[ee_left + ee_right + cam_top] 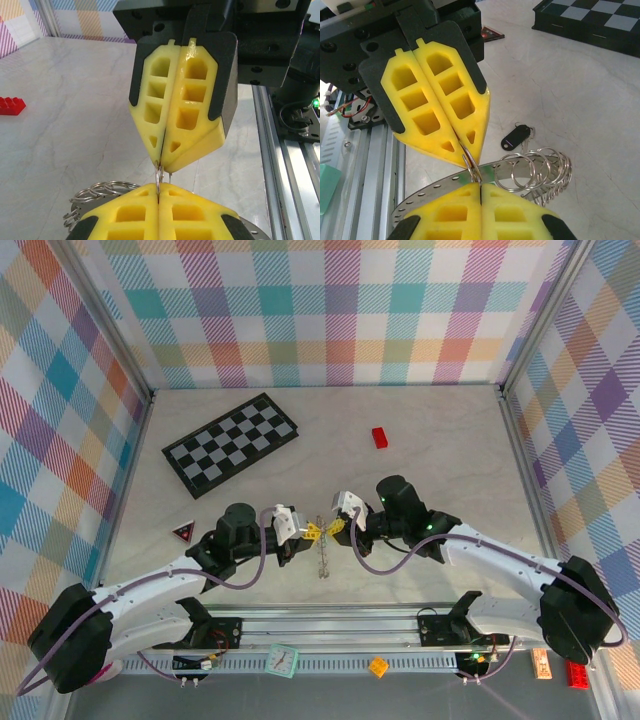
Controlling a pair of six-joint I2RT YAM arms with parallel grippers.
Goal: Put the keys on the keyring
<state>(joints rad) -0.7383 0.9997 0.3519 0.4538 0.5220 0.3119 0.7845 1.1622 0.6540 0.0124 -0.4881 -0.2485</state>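
Left claw [466, 155] and right claw [480, 186] pinch 1 small ring [470, 166] at the keyring [442, 184].

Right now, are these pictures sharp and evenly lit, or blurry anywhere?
Top view: even light, soft shadows, keyring too small to read. Left wrist view: mild sheen on the table. Right wrist view: left claw crisp, chessboard slightly soft.

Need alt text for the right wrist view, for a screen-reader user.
Two shut yellow-fingered grippers meet tip to tip, the right gripper from below and the left gripper from above, both pinching a small wire ring. Beside it are a bunch of silvery rings and, hanging from them, a black key tag.
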